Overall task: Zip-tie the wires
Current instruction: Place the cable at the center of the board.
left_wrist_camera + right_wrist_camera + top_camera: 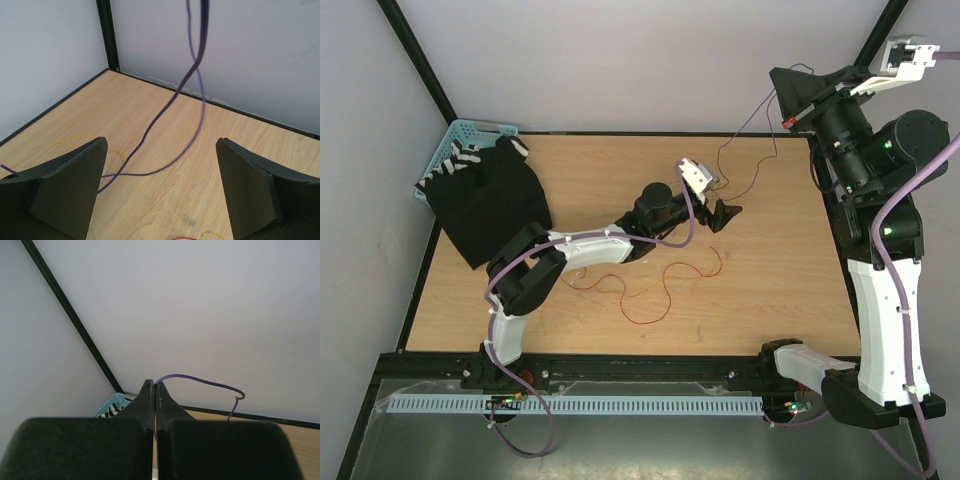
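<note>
Thin red and orange wires [655, 290] lie curled on the wooden table [770, 270], in front of the left arm. My right gripper [778, 80] is raised high at the back right and is shut on a thin purple wire [200, 379], which sticks out past its tips [155, 385]. That purple wire [745, 125] hangs down to near my left gripper. My left gripper [725, 213] stands wide open low over the table. The hanging purple wire [172, 97] drops ahead of its open jaws [161, 141], touching neither finger. A yellow strand [92, 145] lies by the left finger. The zip tie is out of view.
A black cloth [490, 205] lies at the table's left side, partly over a light blue basket [470, 135]. The black frame post [107, 35] and the white walls close off the back. Thick purple arm cables [895, 250] run along both arms.
</note>
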